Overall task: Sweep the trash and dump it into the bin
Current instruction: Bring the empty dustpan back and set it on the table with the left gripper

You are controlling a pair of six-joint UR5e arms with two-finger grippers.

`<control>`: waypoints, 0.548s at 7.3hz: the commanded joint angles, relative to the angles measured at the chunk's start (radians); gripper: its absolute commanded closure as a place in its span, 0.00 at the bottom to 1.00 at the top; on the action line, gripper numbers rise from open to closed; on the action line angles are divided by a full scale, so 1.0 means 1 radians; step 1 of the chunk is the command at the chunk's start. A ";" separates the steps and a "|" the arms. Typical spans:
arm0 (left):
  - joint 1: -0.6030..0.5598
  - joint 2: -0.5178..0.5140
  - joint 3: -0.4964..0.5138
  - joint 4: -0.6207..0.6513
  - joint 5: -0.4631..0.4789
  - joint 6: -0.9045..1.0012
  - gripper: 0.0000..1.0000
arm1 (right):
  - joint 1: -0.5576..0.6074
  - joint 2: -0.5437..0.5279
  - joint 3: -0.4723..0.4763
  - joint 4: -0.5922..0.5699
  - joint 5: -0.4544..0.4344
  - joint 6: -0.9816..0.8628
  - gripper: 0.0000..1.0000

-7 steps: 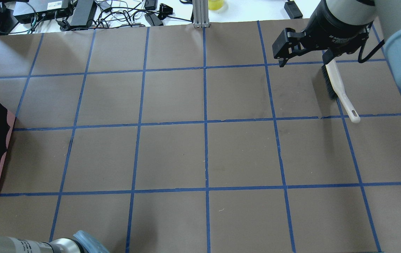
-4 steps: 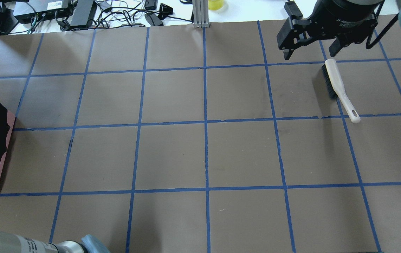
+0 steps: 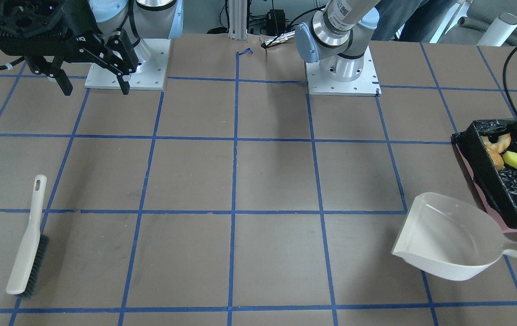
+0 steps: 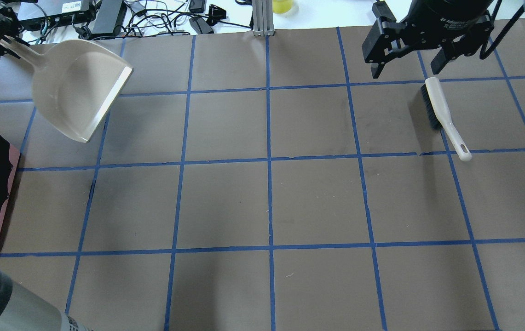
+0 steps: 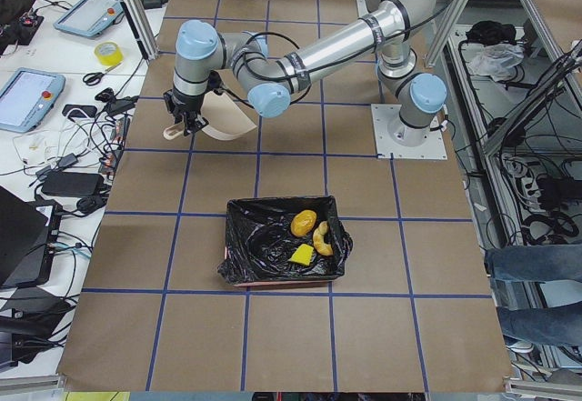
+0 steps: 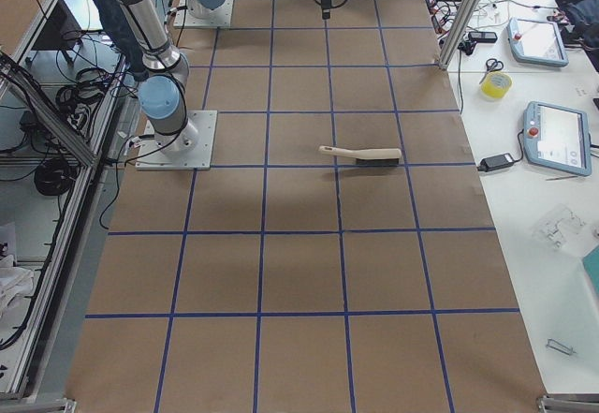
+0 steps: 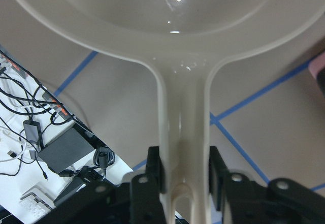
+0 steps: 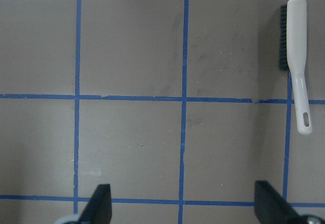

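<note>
So, the trash (image 5: 304, 222) is all inside the bin (image 5: 238, 265): lump, peel, sponge. My left claw (image 7: 185, 176) is clamped on the dustpan (image 4: 73, 92) handle, near the bin. My right claw (image 4: 405, 69) hangs wide open and empty by the brush (image 4: 441, 110) on the worktop (image 4: 267, 202), well apart from the bin.

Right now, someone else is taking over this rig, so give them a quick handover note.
Left gripper: shut on the handle of the dustpan, which is empty and held beside the bin.
Right gripper: open, holding nothing, above the table near the brush, which lies flat there.
Done: all three pieces of trash are in the bin.
Left: probably only setting the dustpan down.
</note>
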 commanded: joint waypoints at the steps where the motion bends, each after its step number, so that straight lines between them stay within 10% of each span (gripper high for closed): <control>1: -0.102 -0.067 0.009 0.024 0.026 -0.315 0.98 | 0.000 0.001 0.004 0.000 0.009 0.001 0.00; 4: -0.227 -0.142 0.010 0.013 0.033 -0.746 0.98 | 0.000 0.000 0.006 0.000 0.007 0.001 0.00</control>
